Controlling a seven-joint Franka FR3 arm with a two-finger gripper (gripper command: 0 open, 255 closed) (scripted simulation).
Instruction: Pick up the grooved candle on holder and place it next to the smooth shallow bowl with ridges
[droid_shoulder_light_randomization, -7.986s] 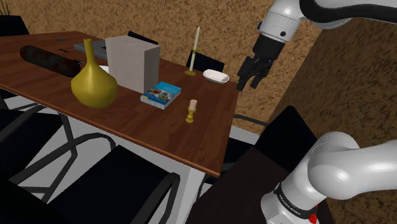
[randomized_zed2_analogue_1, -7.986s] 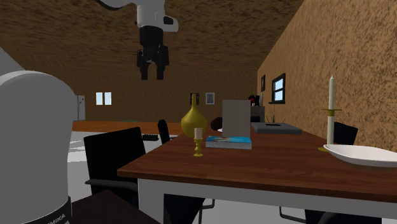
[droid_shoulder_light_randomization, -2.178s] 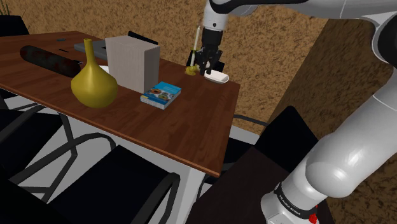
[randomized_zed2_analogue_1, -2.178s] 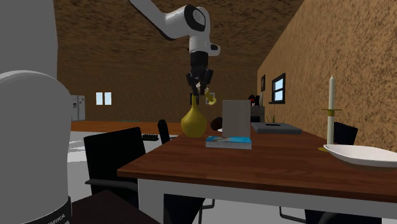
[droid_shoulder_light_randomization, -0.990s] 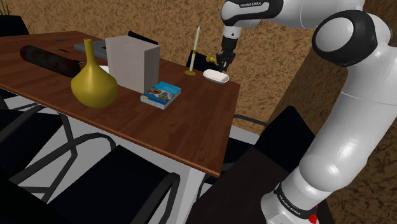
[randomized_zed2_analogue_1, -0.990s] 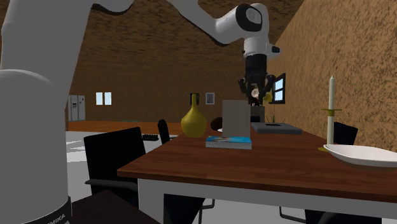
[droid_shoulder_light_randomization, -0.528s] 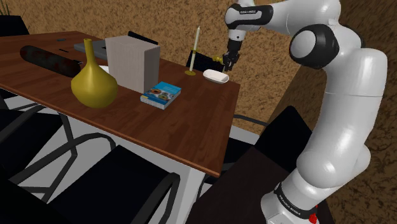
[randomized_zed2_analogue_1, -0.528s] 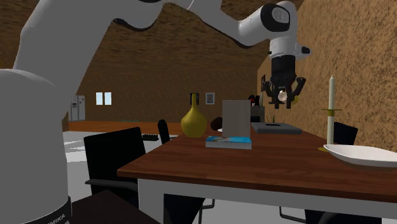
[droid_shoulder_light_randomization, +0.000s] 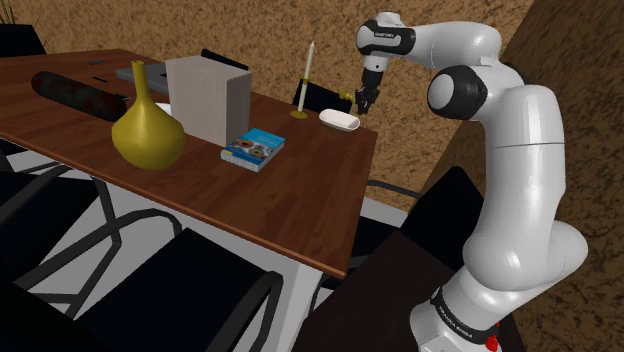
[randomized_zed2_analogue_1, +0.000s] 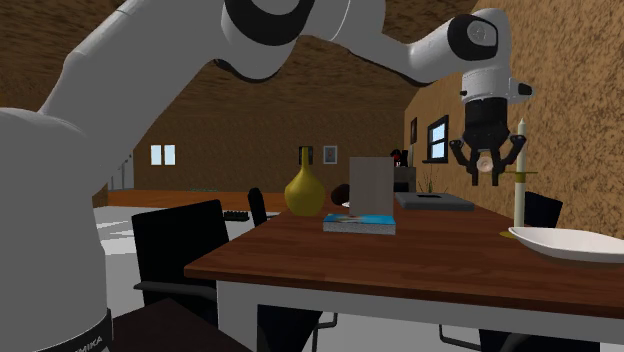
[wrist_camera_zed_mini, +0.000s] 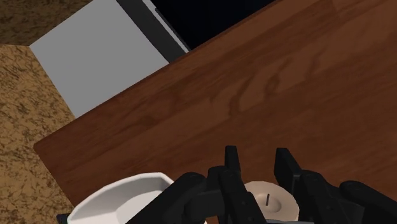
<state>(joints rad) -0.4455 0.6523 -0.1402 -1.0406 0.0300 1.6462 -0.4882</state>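
Clasping the short candle on holder (wrist_camera_zed_mini: 270, 198) between the narrowed fingers of the black gripper (randomized_zed2_analogue_1: 487, 176), up in the air over the wooden table's (droid_shoulder_light_randomization: 290, 190) far right corner, near the white shallow bowl (droid_shoulder_light_randomization: 339, 121) and the tall taper (droid_shoulder_light_randomization: 309, 62)

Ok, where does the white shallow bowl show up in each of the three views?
Shoulder view: the white bowl lies near the table's far corner, just below the hand.
Second exterior view: the bowl is at the right edge, lower than the hand.
Wrist view: the bowl lies beside the hand.
Shared landmark: the hand clasping the short candle.
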